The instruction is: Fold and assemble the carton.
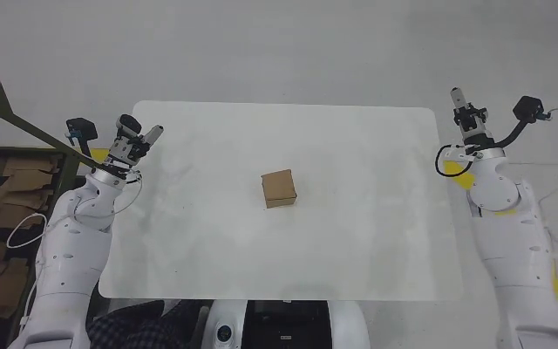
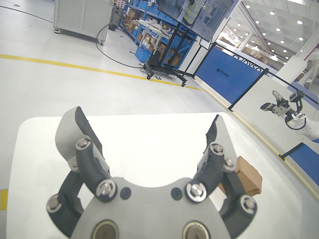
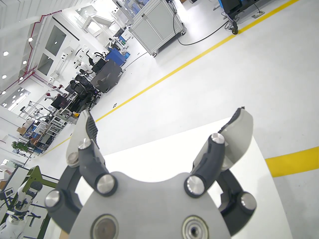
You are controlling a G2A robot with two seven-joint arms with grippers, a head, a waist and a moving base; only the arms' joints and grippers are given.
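Observation:
A small brown carton (image 1: 279,188) stands closed as a box near the middle of the white table (image 1: 366,236). In the left wrist view the carton (image 2: 246,177) shows partly behind one finger. My left gripper (image 1: 139,138) is raised over the table's far left corner, open and holding nothing, its fingers (image 2: 84,133) spread wide. My right gripper (image 1: 465,109) is held up just past the table's far right corner, well away from the carton. It is open too, with nothing between its fingers (image 3: 89,128).
Flat brown cardboard pieces (image 1: 22,179) lie in a rack off the table's left side. A dark green bar (image 1: 48,140) slants past the left arm. Yellow floor tape (image 1: 453,161) shows beside the right arm. The right arm (image 2: 286,108) shows far off in the left wrist view.

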